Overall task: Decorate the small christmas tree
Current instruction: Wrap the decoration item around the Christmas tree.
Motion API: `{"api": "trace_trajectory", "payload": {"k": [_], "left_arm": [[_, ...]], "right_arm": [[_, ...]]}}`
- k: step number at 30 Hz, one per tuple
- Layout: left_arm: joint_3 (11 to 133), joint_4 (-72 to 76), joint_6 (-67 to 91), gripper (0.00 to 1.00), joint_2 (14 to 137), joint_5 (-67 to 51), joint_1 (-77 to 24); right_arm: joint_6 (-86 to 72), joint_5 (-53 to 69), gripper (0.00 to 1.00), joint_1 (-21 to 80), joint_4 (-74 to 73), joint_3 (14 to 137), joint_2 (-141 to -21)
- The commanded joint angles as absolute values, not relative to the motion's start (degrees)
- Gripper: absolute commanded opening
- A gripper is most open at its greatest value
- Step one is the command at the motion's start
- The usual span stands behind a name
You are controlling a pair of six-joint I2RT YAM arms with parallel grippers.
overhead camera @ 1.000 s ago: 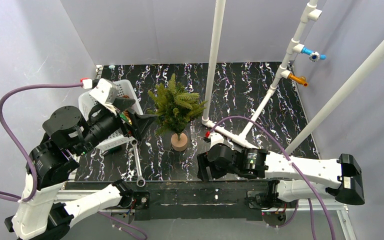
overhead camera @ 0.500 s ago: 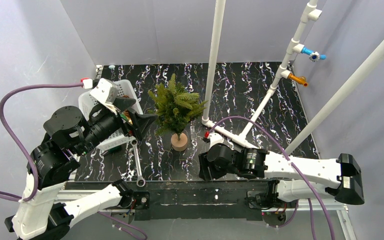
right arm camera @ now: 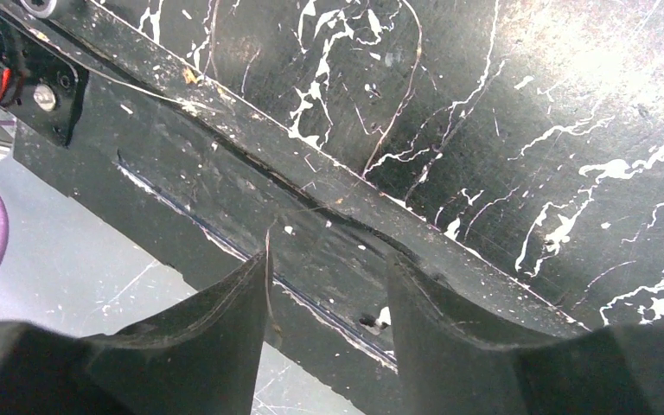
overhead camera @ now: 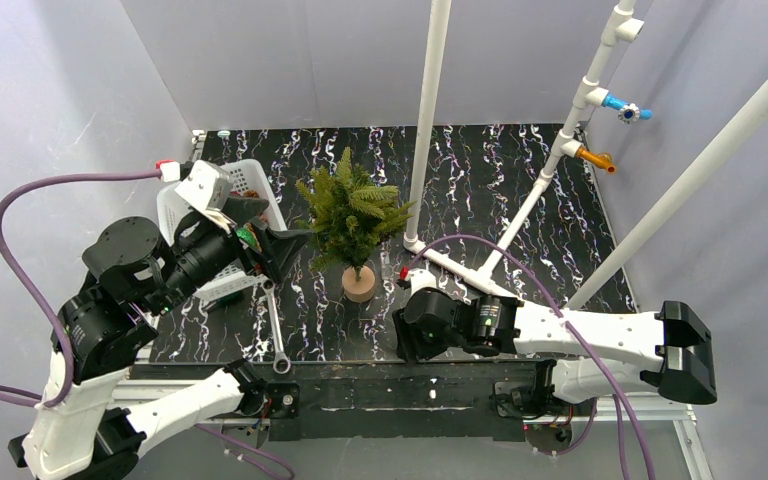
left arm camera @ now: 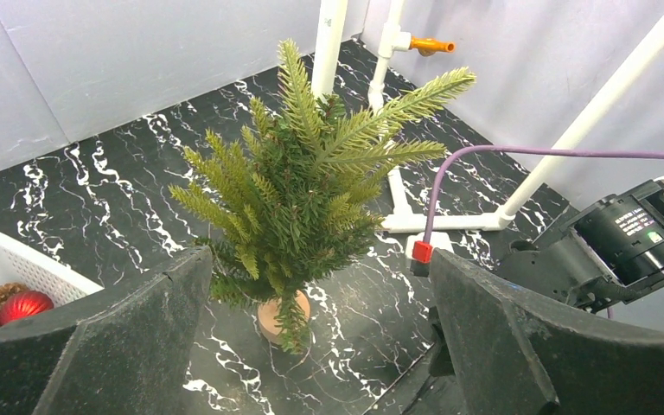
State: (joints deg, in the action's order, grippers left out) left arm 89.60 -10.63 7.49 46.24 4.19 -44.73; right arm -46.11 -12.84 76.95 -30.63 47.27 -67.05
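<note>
Nothing hangs on your small christmas tree [left arm camera: 307, 194] yet; the red baubles [left arm camera: 24, 305] lie in the basket [left arm camera: 13, 251]. Your left hand [left arm camera: 318, 285] is spread wide and empty; your right hand [right arm camera: 328, 268] is parted and empty.

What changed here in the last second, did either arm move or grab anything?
The right gripper slid a little to the left along the front edge of the table, open and empty. The left gripper eased slightly left, wide open and facing the small christmas tree. Nothing was grabbed or released. The tree, the white basket and its red baubles stayed put.
</note>
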Motion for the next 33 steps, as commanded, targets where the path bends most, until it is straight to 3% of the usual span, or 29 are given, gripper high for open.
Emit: {"api": "trace_trajectory", "payload": {"k": [1, 7, 11, 13, 14, 19, 24, 29, 33], "left_arm": [[89.6, -7.4, 6.6, 0.98, 45.0, 6.1, -44.4], [90.1, -8.0, 5.9, 0.98, 45.1, 6.4, -44.4], [90.0, -8.2, 5.7, 0.98, 44.8, 7.2, -44.4], [90.1, -8.6, 5.9, 0.98, 45.2, 7.0, -44.4], [90.3, -9.1, 5.9, 0.98, 45.4, 8.0, -44.4], [95.3, -13.5, 6.9, 0.98, 48.7, 16.5, -44.4], [106.5, -21.9, 8.8, 1.0, 55.2, 8.8, -44.4], [116.9, -23.9, 13.1, 0.99, 62.4, -8.8, -44.4], [122.1, -20.6, 16.7, 1.0, 68.1, -32.1, -44.4]], "right_arm": [[-45.2, -14.0, 0.55, 77.2, -28.8, 50.3, -67.7], [-45.5, -15.6, 0.46, 77.2, -29.3, 50.6, -68.4], [-45.4, -16.8, 0.35, 77.2, -28.8, 50.6, -67.9], [-45.3, -17.7, 0.21, 77.2, -28.9, 51.0, -67.8], [-45.3, -18.0, 0.03, 77.2, -29.4, 51.4, -67.8], [-47.5, -22.7, 0.01, 77.2, -36.4, 53.2, -66.4], [-50.9, -31.2, 0.01, 77.2, -51.3, 55.3, -57.6], [-44.7, -36.8, 0.01, 76.3, -54.6, 67.0, -49.3], [-41.5, -40.4, 0.01, 76.2, -56.4, 73.6, -49.8]]}}
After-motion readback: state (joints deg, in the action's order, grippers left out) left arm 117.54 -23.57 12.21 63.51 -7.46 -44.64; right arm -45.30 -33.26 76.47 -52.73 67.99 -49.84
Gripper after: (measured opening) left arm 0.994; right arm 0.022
